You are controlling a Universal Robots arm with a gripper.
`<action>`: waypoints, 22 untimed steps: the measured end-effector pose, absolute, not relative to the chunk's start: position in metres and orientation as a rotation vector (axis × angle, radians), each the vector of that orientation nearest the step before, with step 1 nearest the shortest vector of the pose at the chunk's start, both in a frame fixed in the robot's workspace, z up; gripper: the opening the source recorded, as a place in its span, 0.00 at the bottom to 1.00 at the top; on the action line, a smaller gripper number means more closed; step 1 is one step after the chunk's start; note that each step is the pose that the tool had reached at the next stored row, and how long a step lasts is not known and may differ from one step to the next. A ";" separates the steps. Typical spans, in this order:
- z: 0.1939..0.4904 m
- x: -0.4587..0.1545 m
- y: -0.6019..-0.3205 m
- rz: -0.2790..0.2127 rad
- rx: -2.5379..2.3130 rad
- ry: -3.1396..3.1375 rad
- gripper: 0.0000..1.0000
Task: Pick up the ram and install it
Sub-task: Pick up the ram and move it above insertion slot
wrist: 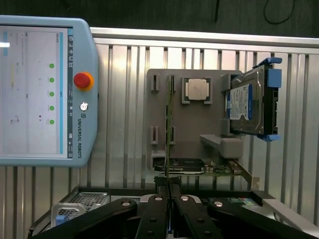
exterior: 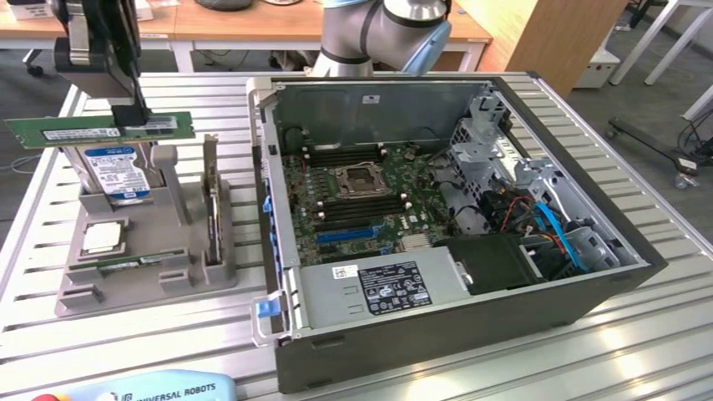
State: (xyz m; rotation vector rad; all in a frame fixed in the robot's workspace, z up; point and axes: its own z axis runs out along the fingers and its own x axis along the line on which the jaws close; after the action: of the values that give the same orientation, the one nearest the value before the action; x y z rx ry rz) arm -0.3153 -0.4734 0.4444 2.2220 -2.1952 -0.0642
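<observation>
Ram [exterior: 67, 132] hangs level in the air above the grey holder [exterior: 179, 276], which sits on the slatted bench [exterior: 33, 334] towards the edge on the exterior view's left. The gripper [exterior: 132, 115] is closed narrowly on the stick's upper edge, off-centre, with the board's faces upright. That probably keeps the contact edge pointing down, ready for a slot. The stick is well apart from the open computer case [exterior: 446, 334] beside the holder, where long dark memory slots [exterior: 334, 154] flank the processor socket on the motherboard [exterior: 390, 219]. In the holder, the hard drive [exterior: 117, 171] stands propped up, the processor chip [exterior: 100, 238] lies flat, and what looks like a second stick [exterior: 117, 266] rests near its front.
</observation>
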 end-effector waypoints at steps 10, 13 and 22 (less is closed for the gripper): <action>0.444 -0.302 -0.473 -0.064 2.222 -2.195 0.11; 0.444 -0.297 -0.473 -0.064 2.222 -2.195 0.11; 0.444 -0.282 -0.473 -0.064 2.222 -2.195 0.11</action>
State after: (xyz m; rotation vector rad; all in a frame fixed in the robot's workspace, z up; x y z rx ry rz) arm -0.2816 -0.4734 0.4444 2.2221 -2.1952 -0.0641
